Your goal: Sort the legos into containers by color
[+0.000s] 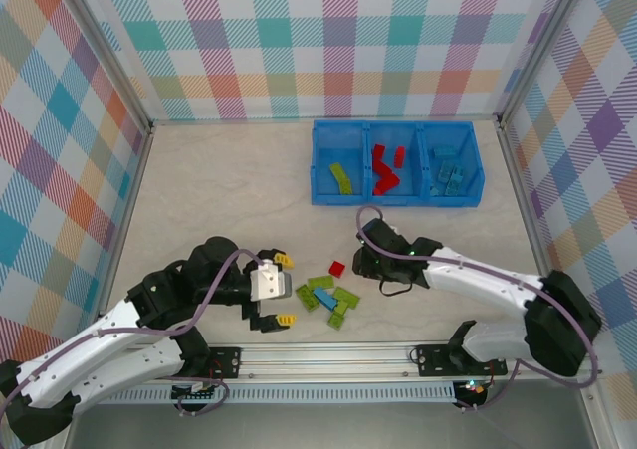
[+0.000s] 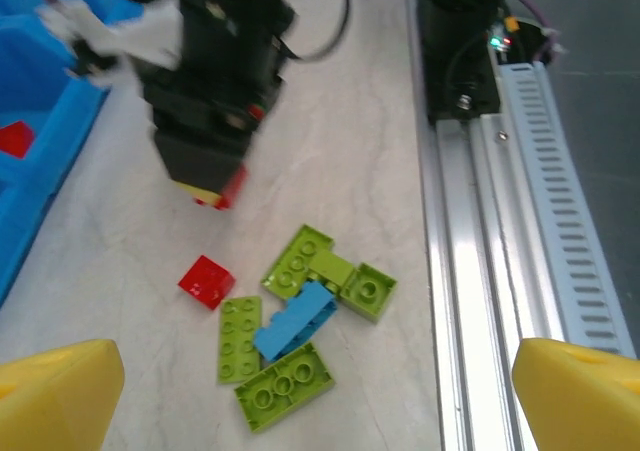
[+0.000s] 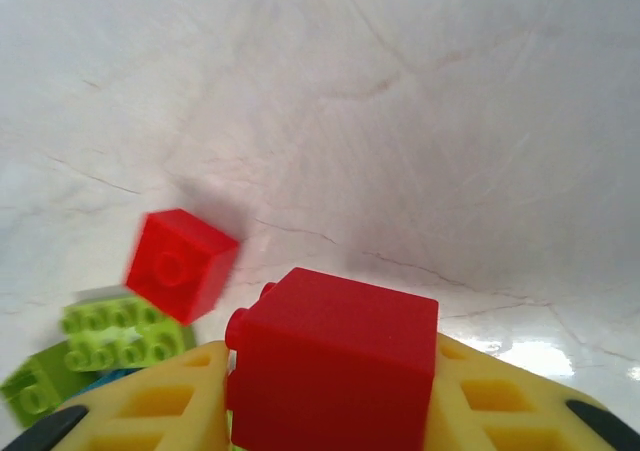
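My right gripper (image 1: 370, 261) is shut on a red lego (image 3: 335, 356), which sits squarely between its yellow fingers (image 3: 160, 406) just above the table. A second red lego (image 1: 337, 268) lies loose beside it. A pile of several lime green legos (image 2: 285, 386) with one blue lego (image 2: 295, 321) on top lies in front of my left gripper (image 1: 286, 290). That gripper stands wide open with nothing in it. The blue container (image 1: 317, 165) stands at the back, with lime legos in its left compartment, red ones in the middle and blue ones on the right.
A metal rail (image 1: 328, 354) runs along the near table edge, close to the right of the pile in the left wrist view. Checkered walls enclose the table on three sides. Bare tabletop lies between the pile and the container.
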